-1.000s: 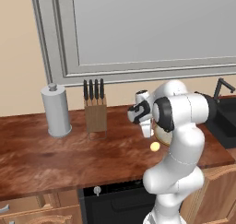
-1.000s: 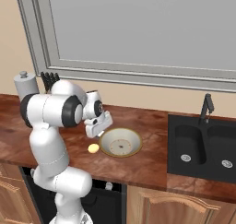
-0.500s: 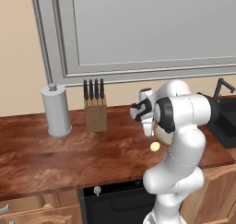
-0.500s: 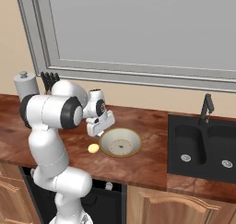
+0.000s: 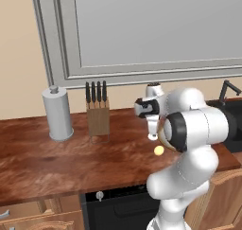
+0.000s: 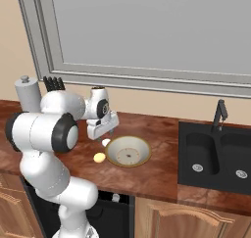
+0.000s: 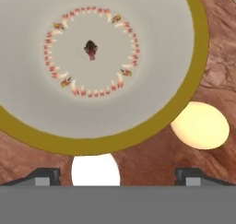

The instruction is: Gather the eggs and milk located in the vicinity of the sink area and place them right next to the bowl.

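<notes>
The cream bowl (image 6: 142, 158) sits on the wooden counter, its greyish inside (image 7: 152, 80) large in the hand view. The white egg (image 6: 106, 142) (image 7: 95, 170) lies on the counter against the bowl's left rim. The yellowish egg (image 6: 99, 157) (image 5: 159, 150) (image 7: 200, 125) rests beside it, also close to the rim. My gripper (image 6: 102, 134) (image 5: 152, 129) (image 7: 117, 176) hangs open just above the white egg, a fingertip on either side and not touching it. The black sink (image 6: 215, 156) is to the right. The milk is out of view.
A knife block (image 5: 98, 115) and a grey canister (image 5: 57, 113) stand at the back left of the counter. The dark faucet (image 6: 220, 114) rises behind the sink. My own arm bulks over the counter's front edge.
The jaws have spread from a narrow grip to wide open, and the white egg now lies free on the counter next to the bowl. The arm has drawn back and risen off the egg.
</notes>
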